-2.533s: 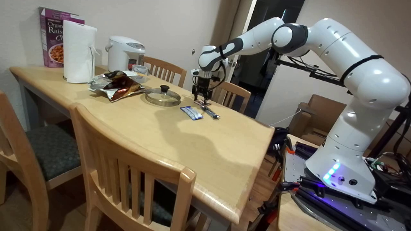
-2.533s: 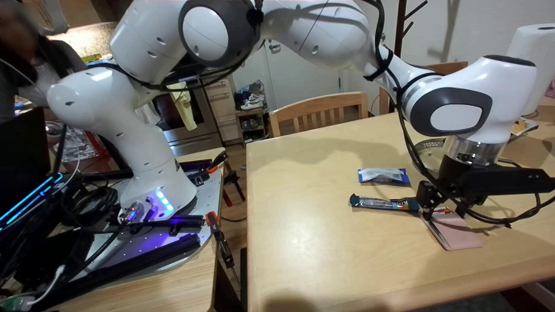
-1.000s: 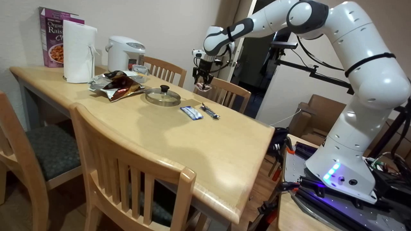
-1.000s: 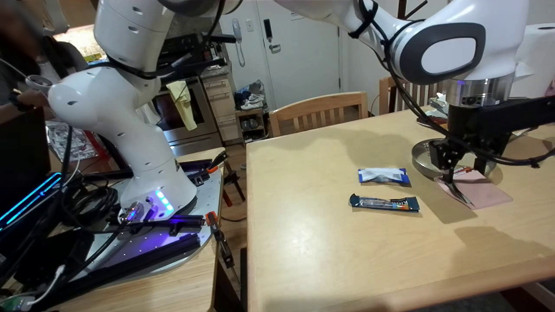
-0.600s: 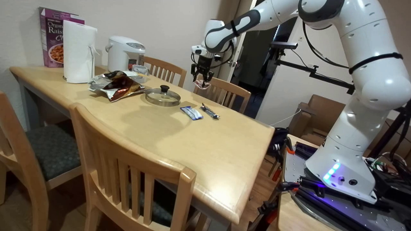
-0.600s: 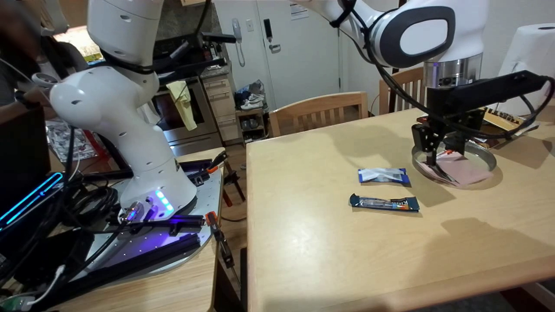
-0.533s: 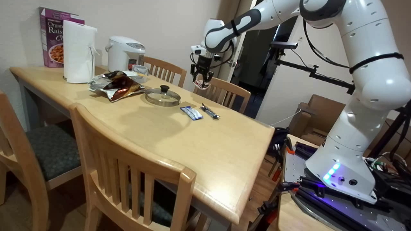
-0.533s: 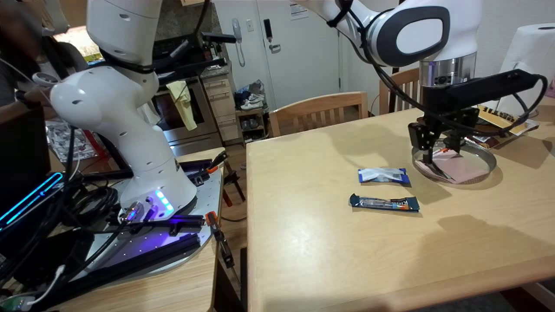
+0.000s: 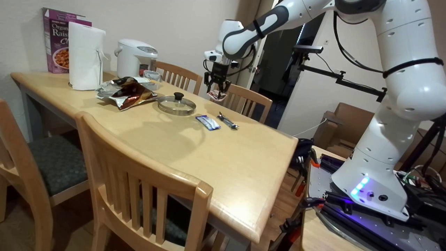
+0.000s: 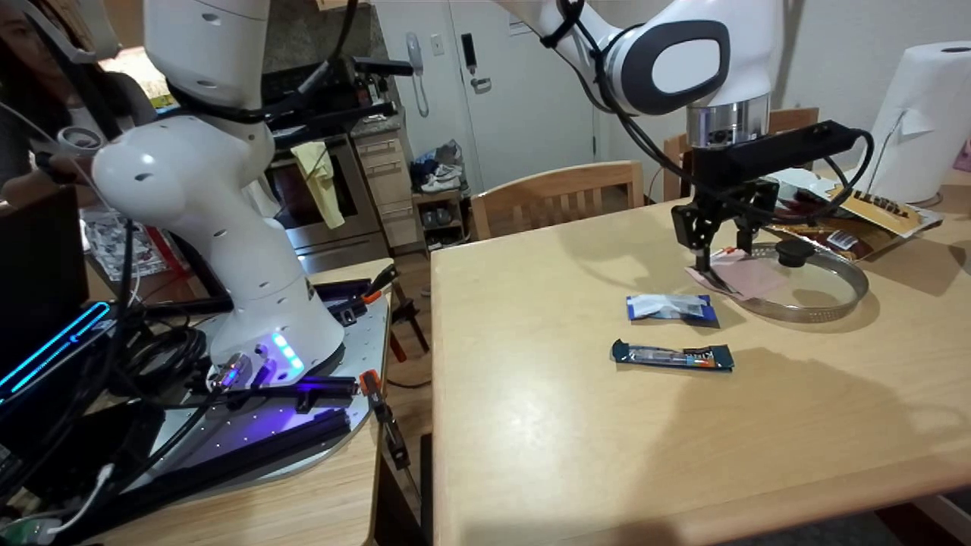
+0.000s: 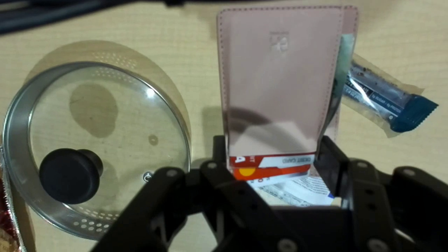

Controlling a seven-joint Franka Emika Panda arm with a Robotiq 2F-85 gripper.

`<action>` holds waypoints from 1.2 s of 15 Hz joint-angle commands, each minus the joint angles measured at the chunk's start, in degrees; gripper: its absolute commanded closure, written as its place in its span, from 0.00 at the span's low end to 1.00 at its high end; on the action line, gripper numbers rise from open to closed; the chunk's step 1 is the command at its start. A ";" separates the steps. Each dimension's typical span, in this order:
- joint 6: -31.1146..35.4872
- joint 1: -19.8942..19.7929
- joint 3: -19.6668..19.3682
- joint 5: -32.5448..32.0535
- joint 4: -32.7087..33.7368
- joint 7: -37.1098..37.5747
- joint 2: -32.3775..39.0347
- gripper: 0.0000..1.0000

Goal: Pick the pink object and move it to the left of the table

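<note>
The pink object is a flat pinkish card wallet [image 11: 280, 80] with red-and-white cards at its end. My gripper [image 11: 274, 154] is shut on it, one finger at each long edge, in the wrist view. In an exterior view the wallet [image 10: 751, 277] hangs level from the gripper [image 10: 724, 254], above the table [image 10: 546, 364], between the lid and the small packet. In an exterior view the wallet [image 9: 216, 96] also shows under the gripper [image 9: 216, 90], clear of the wood table top [image 9: 244, 150]. Its underside is hidden.
A glass lid [image 10: 823, 307] with black knob lies beside the wallet. A blue-white packet [image 10: 667, 305] and a dark bar wrapper [image 10: 673, 356] lie nearby. A foil bag [image 9: 127, 94], paper towel roll [image 9: 86, 57], white water boiler [image 9: 134, 57] and magenta box [image 9: 57, 42] stand farther along.
At first the wallet lay on the table by the dark bar with my gripper at it. It was lifted, then carried a short way above the table.
</note>
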 commanded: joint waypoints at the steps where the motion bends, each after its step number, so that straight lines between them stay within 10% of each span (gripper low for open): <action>1: 1.73 0.45 0.48 3.20 -4.76 7.52 -2.88 0.61; 18: 9.68 4.01 5.80 17.29 -7.61 53.33 0.56 0.61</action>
